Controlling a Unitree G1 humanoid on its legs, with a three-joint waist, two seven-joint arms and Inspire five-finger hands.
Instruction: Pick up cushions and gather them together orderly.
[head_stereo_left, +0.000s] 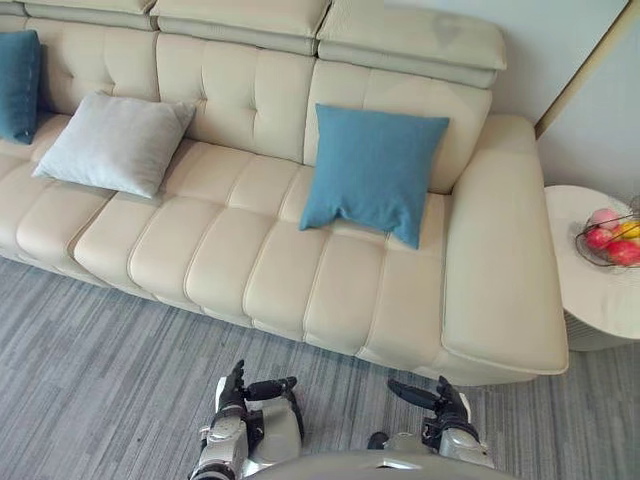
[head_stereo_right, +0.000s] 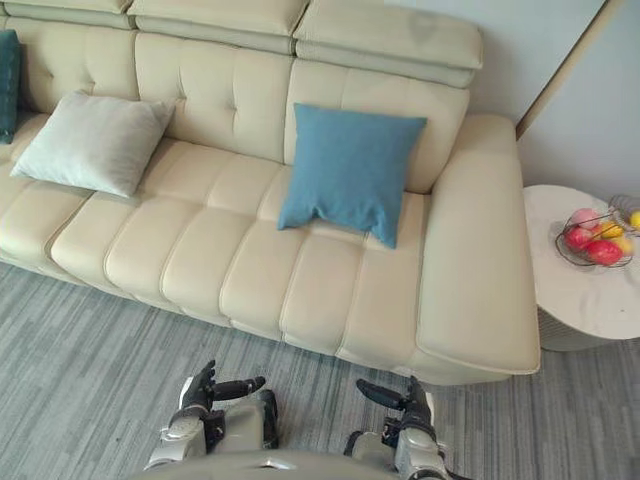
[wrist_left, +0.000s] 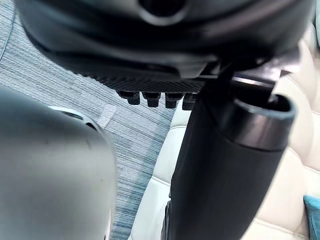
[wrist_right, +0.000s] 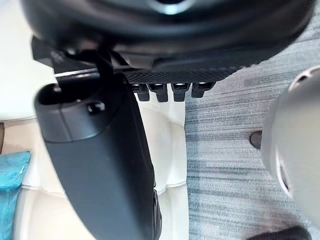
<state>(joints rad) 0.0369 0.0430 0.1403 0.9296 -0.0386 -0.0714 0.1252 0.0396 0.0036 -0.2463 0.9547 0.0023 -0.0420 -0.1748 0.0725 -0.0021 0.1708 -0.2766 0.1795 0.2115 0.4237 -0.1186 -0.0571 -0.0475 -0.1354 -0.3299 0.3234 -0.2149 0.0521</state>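
Note:
A blue cushion (head_stereo_left: 372, 173) leans upright against the backrest of the cream sofa (head_stereo_left: 230, 240), near its right arm. A light grey cushion (head_stereo_left: 115, 142) leans on the seat further left. Another blue cushion (head_stereo_left: 18, 84) stands at the far left edge. My left hand (head_stereo_left: 243, 391) and right hand (head_stereo_left: 437, 399) hang low over the carpet in front of the sofa, both open and empty, thumbs pointing toward each other. In the wrist views the left thumb (wrist_left: 220, 175) and right thumb (wrist_right: 100, 165) stand out straight, with a corner of blue cushion (wrist_right: 11, 185) beyond.
A round white side table (head_stereo_left: 590, 262) stands right of the sofa and carries a wire basket of fruit (head_stereo_left: 610, 238). Grey striped carpet (head_stereo_left: 90, 380) lies between me and the sofa. A wall and door frame rise behind the sofa's right end.

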